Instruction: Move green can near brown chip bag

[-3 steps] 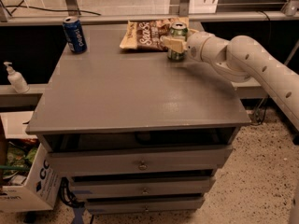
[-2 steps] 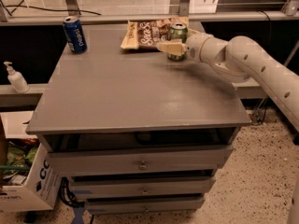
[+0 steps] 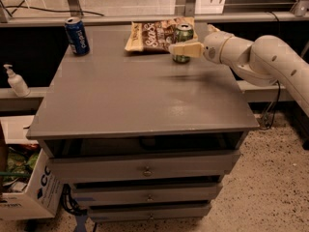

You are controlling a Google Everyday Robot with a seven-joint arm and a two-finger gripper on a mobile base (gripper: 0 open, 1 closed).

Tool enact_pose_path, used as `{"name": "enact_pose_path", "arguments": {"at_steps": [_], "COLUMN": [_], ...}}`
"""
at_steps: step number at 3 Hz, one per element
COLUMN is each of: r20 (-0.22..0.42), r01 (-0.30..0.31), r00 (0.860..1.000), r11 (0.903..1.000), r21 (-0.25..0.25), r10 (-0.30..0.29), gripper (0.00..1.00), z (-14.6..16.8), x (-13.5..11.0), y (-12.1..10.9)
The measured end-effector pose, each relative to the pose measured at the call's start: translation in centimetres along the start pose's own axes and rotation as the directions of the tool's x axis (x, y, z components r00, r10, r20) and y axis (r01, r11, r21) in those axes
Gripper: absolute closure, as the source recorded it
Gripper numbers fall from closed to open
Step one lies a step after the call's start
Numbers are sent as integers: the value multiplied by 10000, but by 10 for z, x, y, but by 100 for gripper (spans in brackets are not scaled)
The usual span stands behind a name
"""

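The green can [image 3: 183, 35] stands upright on the grey table [image 3: 145, 100] near its back edge. It touches or nearly touches the right end of the brown chip bag [image 3: 153, 34], which lies flat. My gripper [image 3: 189, 40] reaches in from the right on a white arm [image 3: 260, 57]. It is open and straddles the can. The near finger [image 3: 186, 49] crosses in front of the can's lower half, and the far finger shows to the right of the can.
A dark blue soda can [image 3: 77, 36] stands at the table's back left corner. A rail and metal posts [image 3: 72, 1] run behind the table. A pump bottle [image 3: 16, 80] sits on a shelf at left, and a cardboard box [image 3: 29, 192] is on the floor.
The green can has not moved, still resting on the table by the bag. My gripper has shifted a little to the right around it.
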State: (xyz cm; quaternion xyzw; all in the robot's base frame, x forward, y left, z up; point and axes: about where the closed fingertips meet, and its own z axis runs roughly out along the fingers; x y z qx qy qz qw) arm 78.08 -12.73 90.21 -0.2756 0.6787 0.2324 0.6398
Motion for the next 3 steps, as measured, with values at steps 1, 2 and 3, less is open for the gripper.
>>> {"name": "enact_pose_path", "arguments": {"at_steps": [1,2,3], "r20": [7,-158,-158], "r01": [222,705,705], "r00": [9998,9972,9972], "r11": [9989,9906,9905], "r21": [-424,-1176,-1177], "r10": [-221,-728,-728], "gripper": [0,0,0], "z": [-38,-127,-126], "x": [-12,-23,-23], "y": [10,25,25]}}
